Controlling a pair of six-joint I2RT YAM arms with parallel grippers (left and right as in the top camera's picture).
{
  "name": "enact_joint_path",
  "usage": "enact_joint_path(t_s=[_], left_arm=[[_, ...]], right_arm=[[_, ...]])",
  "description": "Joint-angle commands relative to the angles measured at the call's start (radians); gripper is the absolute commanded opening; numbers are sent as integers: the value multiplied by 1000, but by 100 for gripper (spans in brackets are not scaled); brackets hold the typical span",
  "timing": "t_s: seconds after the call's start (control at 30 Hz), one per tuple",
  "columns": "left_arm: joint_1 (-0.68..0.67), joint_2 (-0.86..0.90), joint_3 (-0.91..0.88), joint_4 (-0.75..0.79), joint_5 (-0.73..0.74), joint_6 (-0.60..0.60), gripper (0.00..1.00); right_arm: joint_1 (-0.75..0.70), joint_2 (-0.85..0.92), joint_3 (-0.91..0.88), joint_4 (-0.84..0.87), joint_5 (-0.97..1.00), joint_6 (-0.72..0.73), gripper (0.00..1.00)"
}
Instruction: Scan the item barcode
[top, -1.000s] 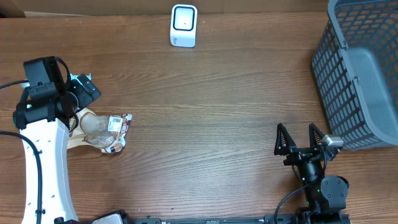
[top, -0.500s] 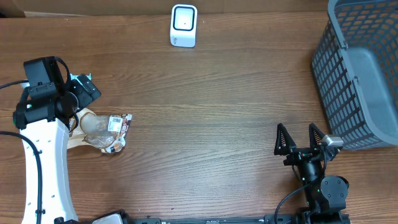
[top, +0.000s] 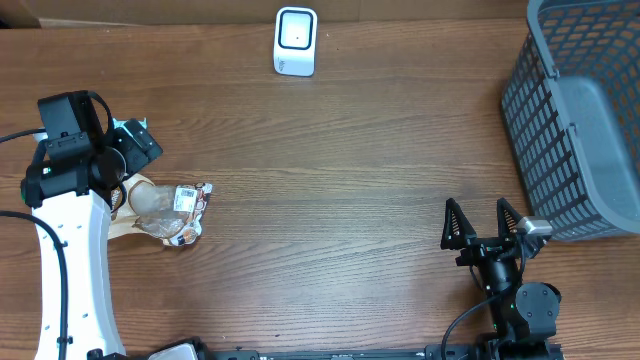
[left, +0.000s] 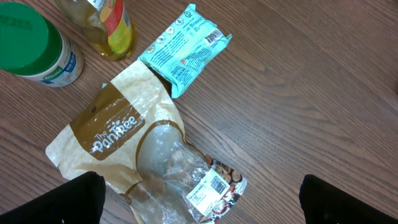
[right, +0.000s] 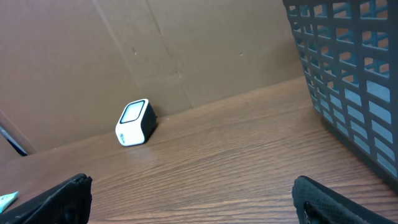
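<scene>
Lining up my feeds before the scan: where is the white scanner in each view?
Overhead: scanner at top centre.
Left wrist: not in view.
Right wrist: scanner left of centre, before the cardboard wall.
Shared landmark: grey basket, at the right in both.

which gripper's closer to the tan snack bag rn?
Left. The left gripper hangs open right over the snack bag. The right gripper sits open far off on the opposite side, next to the basket.
</scene>
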Motion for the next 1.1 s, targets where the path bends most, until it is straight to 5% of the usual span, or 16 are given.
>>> enact_joint_path(t_s=[0.0,1.07], left_arm=[[4,-1,2,1,-6,8,100],[4,18,-53,2,-6,8,100]], right_arm=[[4,-9,-10,6,5,4,100],[4,-9,-10,6,6,4,100]])
